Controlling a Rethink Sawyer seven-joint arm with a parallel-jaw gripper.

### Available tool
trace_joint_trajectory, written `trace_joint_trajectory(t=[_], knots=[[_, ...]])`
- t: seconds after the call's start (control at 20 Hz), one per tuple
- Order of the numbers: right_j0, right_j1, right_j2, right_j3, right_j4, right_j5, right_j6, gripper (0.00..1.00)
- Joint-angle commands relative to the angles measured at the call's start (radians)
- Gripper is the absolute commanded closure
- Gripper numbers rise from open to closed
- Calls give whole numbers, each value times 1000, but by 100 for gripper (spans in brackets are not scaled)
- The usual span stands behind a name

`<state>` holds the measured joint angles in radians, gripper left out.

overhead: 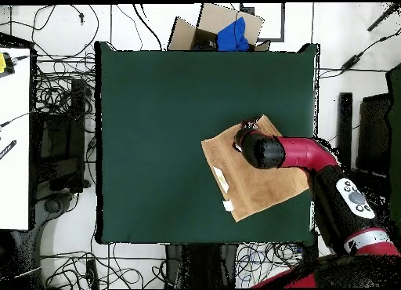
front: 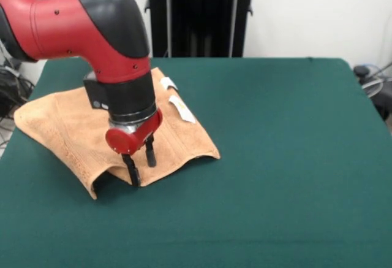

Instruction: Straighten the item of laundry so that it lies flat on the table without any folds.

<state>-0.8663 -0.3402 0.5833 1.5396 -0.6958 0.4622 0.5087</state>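
1. We see the towel (front: 67,121) spread on the dark green worktop (front: 282,157), toward the left side in the front view and close to the worktop's left edge.
2. In the overhead view the towel (overhead: 266,189) lies at an angle near the right edge of the worktop (overhead: 157,130), on the half closer to the robot's base.
3. Two small white tags (front: 177,102) sit along the towel's right-hand edge in the front view.
4. The towel's near edge is raised off the worktop, with a dark hollow under it, so it does not lie flat there.
5. The red and black arm reaches down over the towel, and its hand (front: 139,160) points at that raised near edge.
6. We see the two black fingers wide apart, one tip at the towel's edge and the other just above the cloth; no cloth is pinched between them.
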Motion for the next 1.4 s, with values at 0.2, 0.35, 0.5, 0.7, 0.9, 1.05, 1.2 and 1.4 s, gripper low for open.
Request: trace_joint_trajectory(t=[0.2,0.35,0.5,0.7,0.9,1.05,1.2,1.4], knots=[[69,237,54,-253,-21,174,-175,0],[88,361,65,-379,10,267,-234,0],[81,378,79,-389,10,274,-241,0],[76,387,89,-397,-2,278,-231,0],[70,351,90,-361,-30,247,-182,0],[80,261,64,-294,-62,216,-96,0],[105,121,26,-211,-94,200,2,0],[134,-98,-17,-107,-114,229,100,0]])
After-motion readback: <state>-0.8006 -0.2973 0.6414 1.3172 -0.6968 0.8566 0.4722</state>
